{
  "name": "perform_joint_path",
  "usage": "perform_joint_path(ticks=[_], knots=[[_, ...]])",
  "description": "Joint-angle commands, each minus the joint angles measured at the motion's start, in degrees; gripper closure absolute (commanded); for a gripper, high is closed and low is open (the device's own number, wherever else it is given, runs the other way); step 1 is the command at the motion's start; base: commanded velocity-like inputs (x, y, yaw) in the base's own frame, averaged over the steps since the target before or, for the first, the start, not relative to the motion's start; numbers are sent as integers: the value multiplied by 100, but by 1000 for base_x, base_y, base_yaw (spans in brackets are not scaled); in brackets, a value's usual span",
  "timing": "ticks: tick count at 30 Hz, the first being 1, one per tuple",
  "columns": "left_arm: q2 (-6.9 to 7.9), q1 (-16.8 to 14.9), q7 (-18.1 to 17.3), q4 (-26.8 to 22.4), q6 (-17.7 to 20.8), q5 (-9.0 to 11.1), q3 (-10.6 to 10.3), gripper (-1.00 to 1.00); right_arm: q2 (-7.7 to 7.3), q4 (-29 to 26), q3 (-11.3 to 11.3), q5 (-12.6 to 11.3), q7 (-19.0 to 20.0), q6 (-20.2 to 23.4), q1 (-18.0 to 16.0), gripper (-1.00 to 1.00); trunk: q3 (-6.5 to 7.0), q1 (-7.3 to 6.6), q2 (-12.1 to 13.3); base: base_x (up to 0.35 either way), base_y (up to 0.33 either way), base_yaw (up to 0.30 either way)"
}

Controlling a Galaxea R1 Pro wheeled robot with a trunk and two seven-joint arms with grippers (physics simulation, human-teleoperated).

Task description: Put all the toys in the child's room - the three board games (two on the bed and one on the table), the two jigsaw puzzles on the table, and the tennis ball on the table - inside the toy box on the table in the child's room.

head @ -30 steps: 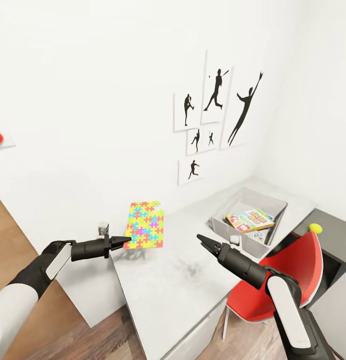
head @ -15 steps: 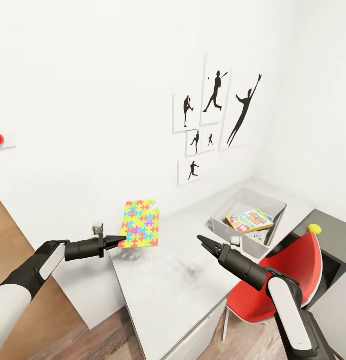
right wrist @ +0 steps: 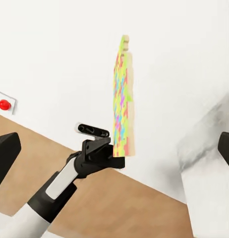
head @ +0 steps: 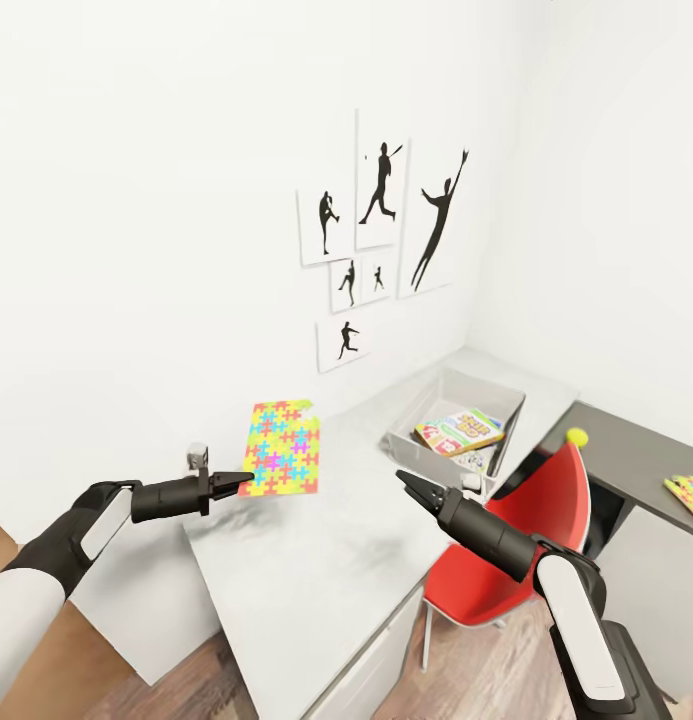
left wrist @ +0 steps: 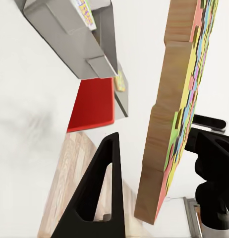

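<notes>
The left gripper (head: 244, 480) is clamped on the lower edge of a jigsaw puzzle (head: 282, 448), holding the flat square raised above the near left end of the table (head: 306, 570) and clear of its top. In the left wrist view the puzzle (left wrist: 174, 109) sits edge-on between the two black fingers (left wrist: 102, 193) (its back is plain wood, its face the coloured pattern). The right wrist view shows the puzzle (right wrist: 123, 99) standing upright from the left gripper (right wrist: 114, 161).

The right gripper (head: 406, 484) hangs over the middle of the table with its jaws wide open and nothing between them. Beyond it the toy box (head: 411, 432) rests on the table's far end, holding a cartoon-covered board game (head: 461, 428). A red chair (head: 516, 540) stands beside the table, and a yellow tennis ball (head: 578, 437) lies on the dark grey side unit (head: 626, 460). Black silhouette pictures (head: 381, 225) hang on the wall.
</notes>
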Motion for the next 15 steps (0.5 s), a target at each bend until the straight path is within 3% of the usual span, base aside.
perform_joint_path(ticks=[1, 9, 15], knots=[[7, -6, -7, 0, 31, 32, -20, 100, 2, 1, -8, 1, 15, 34, -7, -100, -13, 4, -13, 0, -41, -276], [8, -8, 9, 0, 24, 31, -13, 100, 2, -4, -10, 2, 15, 30, -7, -100, -13, 4, -13, 0, -222, -267], [7, -8, 15, 0, 22, 31, -14, 100, 3, 2, -12, 2, 12, 24, -7, -100, -13, 4, -13, 0, -298, -157]])
